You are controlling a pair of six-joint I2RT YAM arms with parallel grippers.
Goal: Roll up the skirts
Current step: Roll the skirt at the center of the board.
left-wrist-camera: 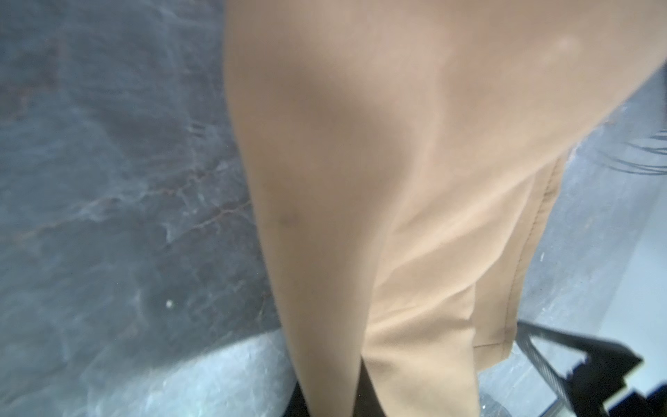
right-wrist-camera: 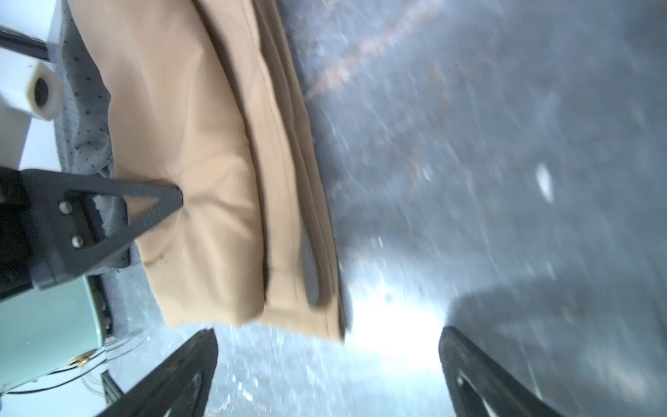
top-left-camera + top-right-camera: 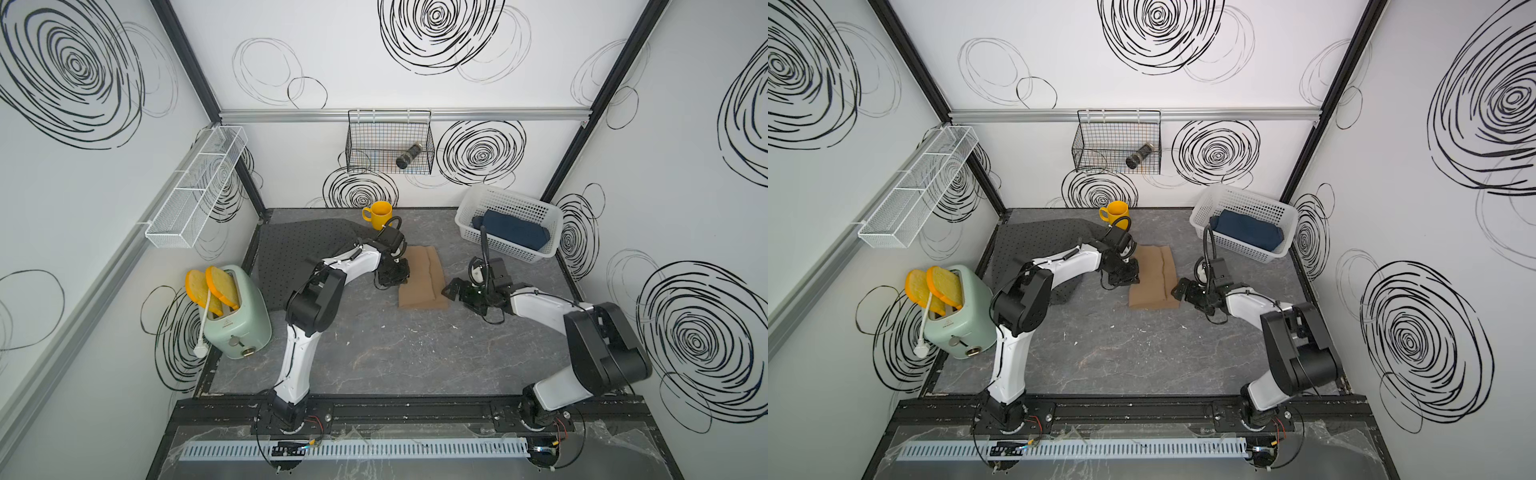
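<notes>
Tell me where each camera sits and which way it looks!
Both top views: high behind the arms, looking down at the table; left arm and right arm show.
Left wrist: on the left arm, close over the tan skirt; barely any robot.
Right wrist: on the right arm, facing the left gripper pinching that skirt; the open right gripper shows.
Shared: both wrists see the tan skirt.

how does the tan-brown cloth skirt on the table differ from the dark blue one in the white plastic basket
The tan-brown cloth skirt lies folded flat in a long strip on the grey marbled table; the dark blue skirt sits bundled in the white plastic basket. The left gripper pinches the tan-brown cloth skirt's edge; no gripper touches the dark blue skirt. Both are plain, unpatterned cloth.
</notes>
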